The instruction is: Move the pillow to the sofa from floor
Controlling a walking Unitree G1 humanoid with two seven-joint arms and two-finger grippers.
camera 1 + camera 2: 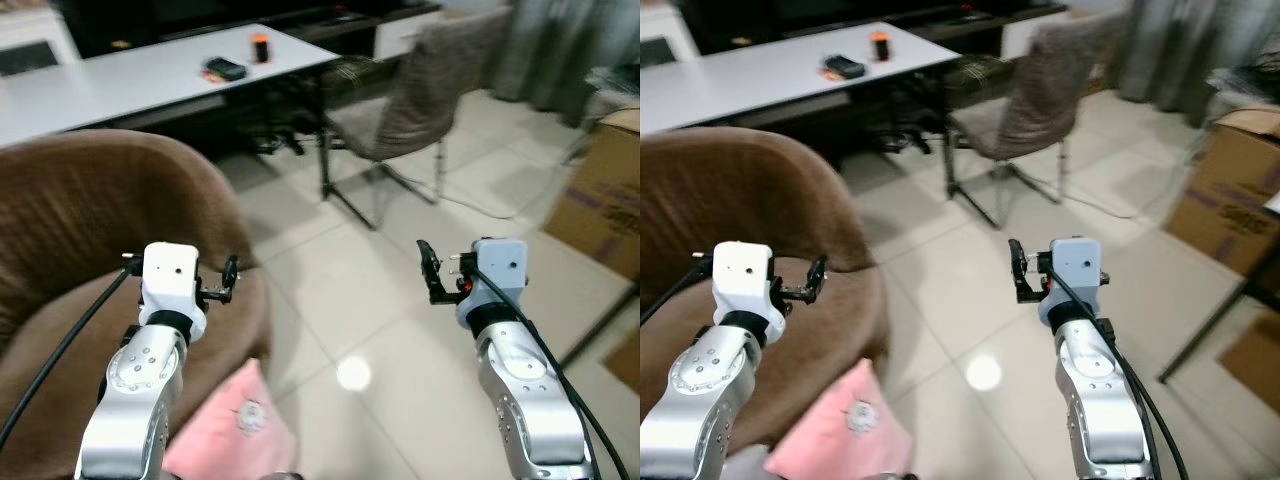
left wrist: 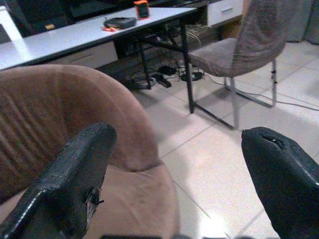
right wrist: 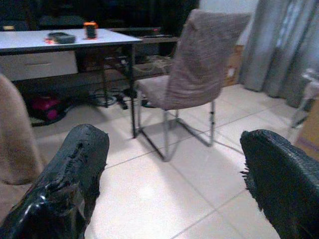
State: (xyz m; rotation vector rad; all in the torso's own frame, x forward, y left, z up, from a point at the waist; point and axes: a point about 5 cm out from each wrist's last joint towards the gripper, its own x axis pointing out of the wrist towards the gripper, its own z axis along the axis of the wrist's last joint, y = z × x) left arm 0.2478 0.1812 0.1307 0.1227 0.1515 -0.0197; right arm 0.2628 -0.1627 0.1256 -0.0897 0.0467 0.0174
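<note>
Pink pillow (image 1: pixel 235 425) sits near on the brown sofa (image 1: pixel 90 260), apparently delivered. Left end effector (image 1: pixel 228 280) and right end effector (image 1: pixel 432 272) hover wide open, empty.

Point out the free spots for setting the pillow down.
The brown sofa seat ahead of the left end effector is bare. Open tile lies between sofa and cardboard box. Crowded: cables under the white table, beside the chair.

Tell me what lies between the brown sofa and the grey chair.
Bare tiled floor separates the brown sofa from the grey chair, as the left eye view shows; cables lie further back, under the white table.
</note>
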